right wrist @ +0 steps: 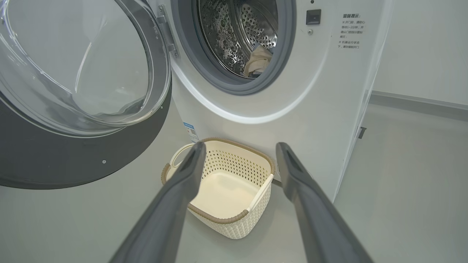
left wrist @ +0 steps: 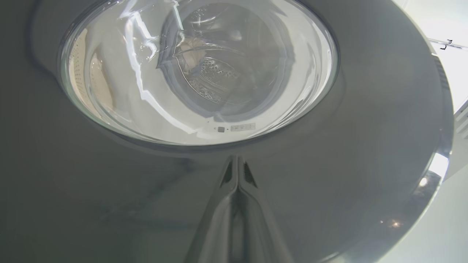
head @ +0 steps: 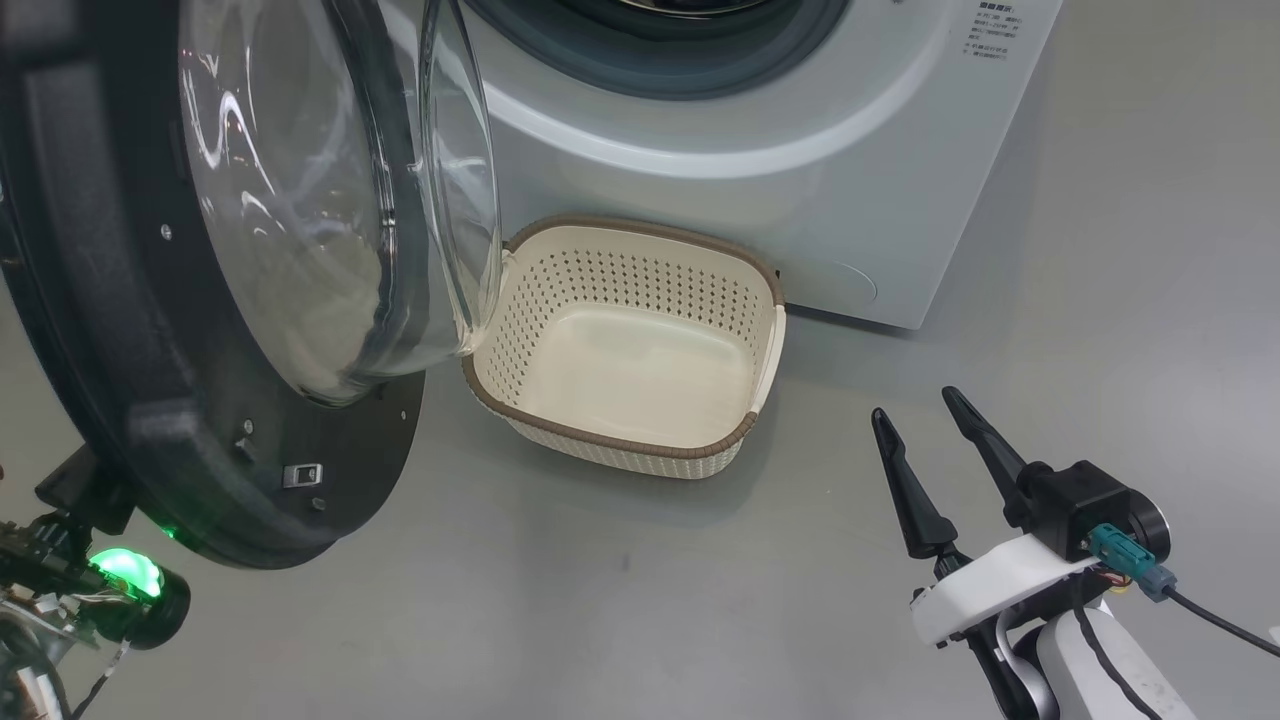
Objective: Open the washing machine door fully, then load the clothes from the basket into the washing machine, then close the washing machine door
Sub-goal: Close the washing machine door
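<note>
The door (head: 110, 330) stands open off the washing machine (head: 760, 120); clothes (right wrist: 257, 60) inside it, basket (head: 640, 445) just before it. Left claw (left wrist: 237, 160) closed, right claw (head: 914, 404) spread wide, both empty.

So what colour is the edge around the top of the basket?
Brown, like woven rope, on a cream basket. The head view shows it best.

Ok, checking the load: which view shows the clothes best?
Right wrist view: the clothes lie plainly inside the drum. Left wrist view gives a pale blur through the door glass; head view cuts the drum off.
</note>
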`<state>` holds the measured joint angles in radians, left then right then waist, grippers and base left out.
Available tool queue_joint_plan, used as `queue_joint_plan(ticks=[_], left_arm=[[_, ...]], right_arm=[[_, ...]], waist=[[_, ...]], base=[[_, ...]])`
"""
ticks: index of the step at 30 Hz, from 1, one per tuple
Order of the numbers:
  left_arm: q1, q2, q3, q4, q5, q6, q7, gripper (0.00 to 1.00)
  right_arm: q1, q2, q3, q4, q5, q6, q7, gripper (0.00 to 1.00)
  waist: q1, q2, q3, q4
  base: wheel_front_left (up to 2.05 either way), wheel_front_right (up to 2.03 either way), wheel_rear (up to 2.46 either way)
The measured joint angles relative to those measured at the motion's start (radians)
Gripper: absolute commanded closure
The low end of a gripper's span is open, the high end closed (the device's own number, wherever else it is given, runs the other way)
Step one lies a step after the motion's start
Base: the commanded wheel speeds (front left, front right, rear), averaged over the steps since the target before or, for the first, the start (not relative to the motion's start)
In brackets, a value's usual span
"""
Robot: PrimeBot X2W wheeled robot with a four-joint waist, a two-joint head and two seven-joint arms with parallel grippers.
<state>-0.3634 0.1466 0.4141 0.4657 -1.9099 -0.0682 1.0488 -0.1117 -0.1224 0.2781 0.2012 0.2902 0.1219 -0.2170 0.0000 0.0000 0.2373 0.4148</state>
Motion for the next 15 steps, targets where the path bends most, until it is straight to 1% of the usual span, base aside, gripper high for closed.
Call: queue_joint_plan(ticks=[8,15], left_arm=[[0.022,-0.036,0.005,-0.046,-0.007,-0.009,0.004,1.00],[0.046,-0.046,0.040,-0.075,-0.007,-0.026,-0.039,1.00]], right_arm=[[0.000,0.002,0.000,0.003,0.004,0.000,-0.002,0.00],[0.000,0.003,0.000,0.009,0.011,0.000,-0.006,0.00]], waist=[[0.0000,0.0000,-0.001,0.000],[0.0000,0.0000,-0.005,0.002]], base=[[0.00,0.00,0.00],[0.00,0.00,0.00]])
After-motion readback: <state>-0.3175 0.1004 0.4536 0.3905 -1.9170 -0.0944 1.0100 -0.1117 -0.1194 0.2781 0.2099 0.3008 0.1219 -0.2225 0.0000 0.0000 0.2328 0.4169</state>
